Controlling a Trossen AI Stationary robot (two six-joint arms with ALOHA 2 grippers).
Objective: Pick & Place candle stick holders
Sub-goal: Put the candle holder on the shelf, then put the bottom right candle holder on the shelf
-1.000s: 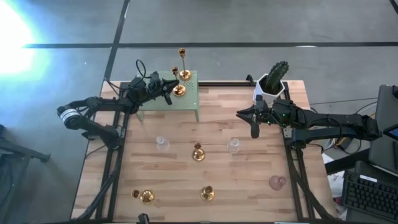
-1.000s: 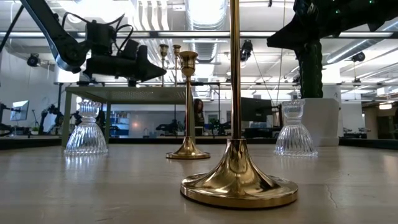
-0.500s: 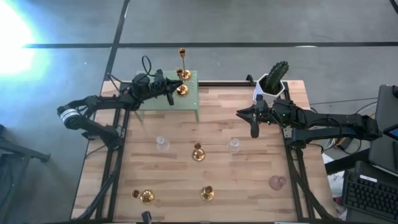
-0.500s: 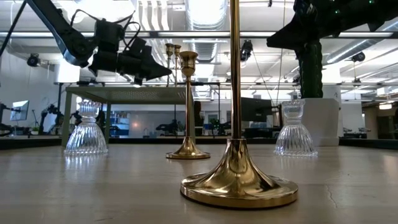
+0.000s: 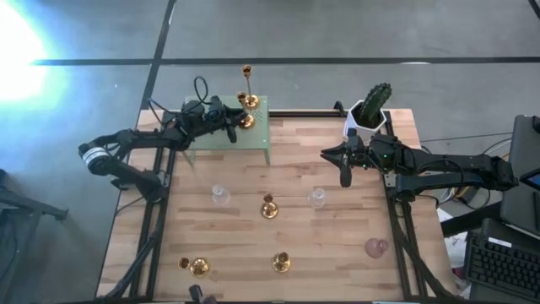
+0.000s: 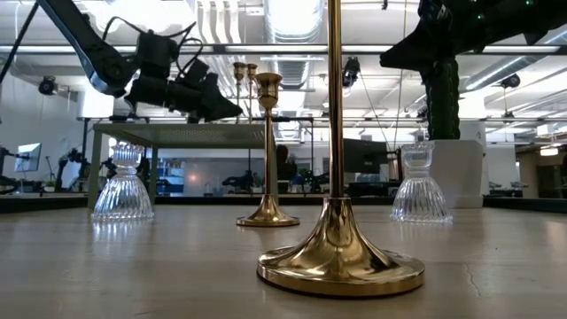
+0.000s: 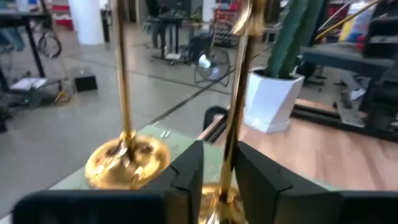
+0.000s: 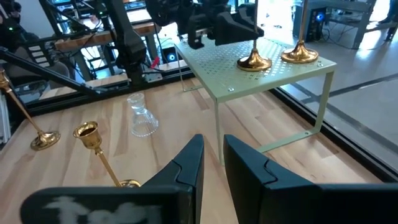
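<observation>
Overhead, the left gripper (image 5: 232,127) sits over a green shelf (image 5: 260,135) at the worktop's far left corner. A moment ago its fingers (image 7: 186,171) clenched the stem of a gold candlestick (image 5: 245,122); now they have eased slightly apart around it, the base resting on the shelf beside a second gold candlestick (image 5: 251,102). This placement looks nearly finished. Three gold holders and three glass ones wait on the worktop (image 5: 287,169). The right gripper (image 5: 344,173) hovers near the right edge beside the cactus pot (image 5: 369,114), fingers narrowly parted, grasping nothing.
</observation>
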